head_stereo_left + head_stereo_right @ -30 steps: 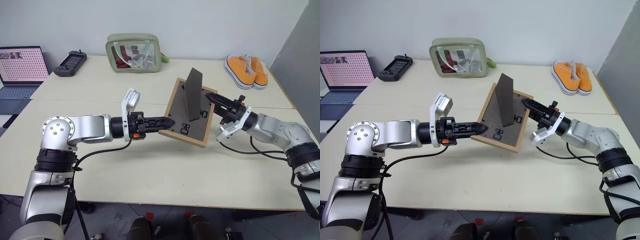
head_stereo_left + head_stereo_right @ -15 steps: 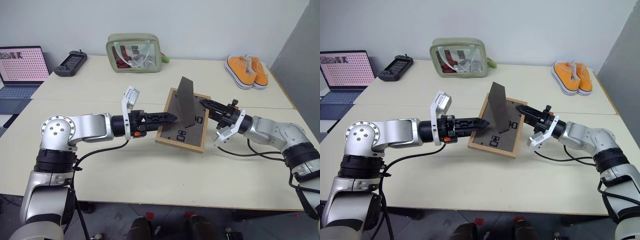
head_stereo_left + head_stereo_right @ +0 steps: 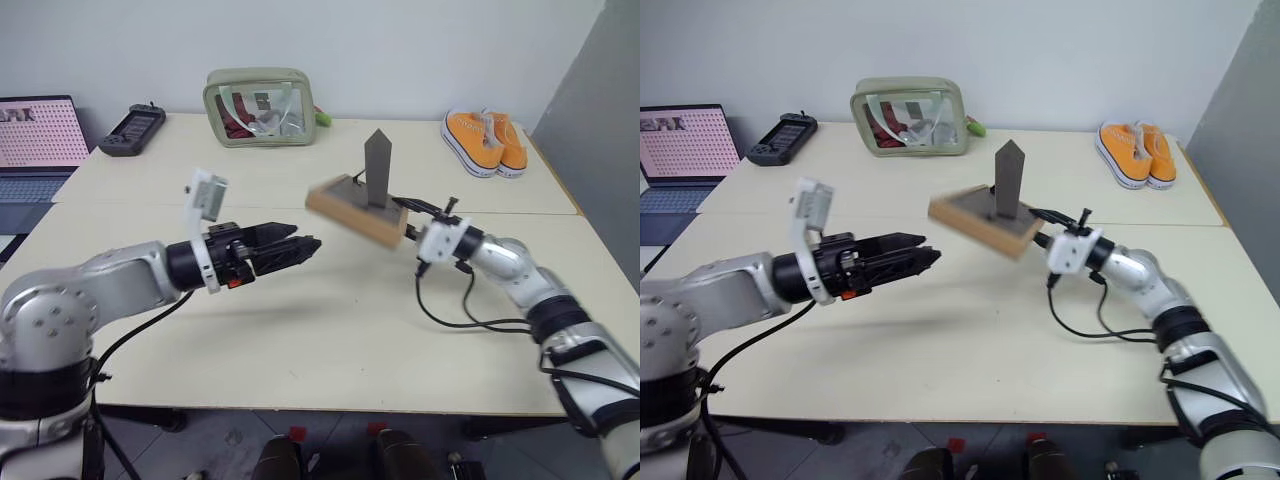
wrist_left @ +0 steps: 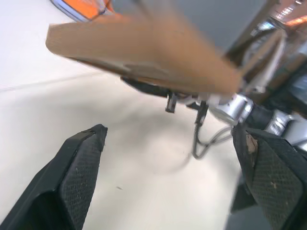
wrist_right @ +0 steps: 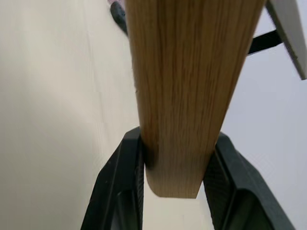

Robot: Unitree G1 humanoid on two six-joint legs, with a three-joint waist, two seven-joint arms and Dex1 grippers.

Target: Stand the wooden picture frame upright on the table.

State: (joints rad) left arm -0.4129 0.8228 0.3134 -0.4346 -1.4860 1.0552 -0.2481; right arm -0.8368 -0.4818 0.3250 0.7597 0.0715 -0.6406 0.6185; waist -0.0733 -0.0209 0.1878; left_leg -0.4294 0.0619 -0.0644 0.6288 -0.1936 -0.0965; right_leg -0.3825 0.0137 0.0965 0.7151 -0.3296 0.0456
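My right gripper (image 3: 408,231) is shut on one edge of the wooden picture frame (image 3: 352,207) and holds it above the table (image 3: 300,335). The frame lies almost level, dark back upward, its grey prop leg (image 3: 377,166) sticking straight up. In the right wrist view the light-wood edge (image 5: 184,72) sits clamped between the black fingers (image 5: 122,187). My left gripper (image 3: 298,246) hangs open to the left of the frame, a short gap away and touching nothing. The left wrist view shows its spread fingers (image 4: 79,175) with the frame (image 4: 144,52) beyond them.
A clear green pouch (image 3: 258,105) stands at the back of the table, with a pair of orange shoes (image 3: 483,140) at the back right. A black game controller (image 3: 125,128) and a laptop (image 3: 35,140) lie at the back left. A grey partition (image 3: 590,120) borders the right side.
My left gripper let go of the frame, opened wide and drew back to the left. The right gripper rolled the frame from a steep tilt to nearly level. The camera view has shifted.
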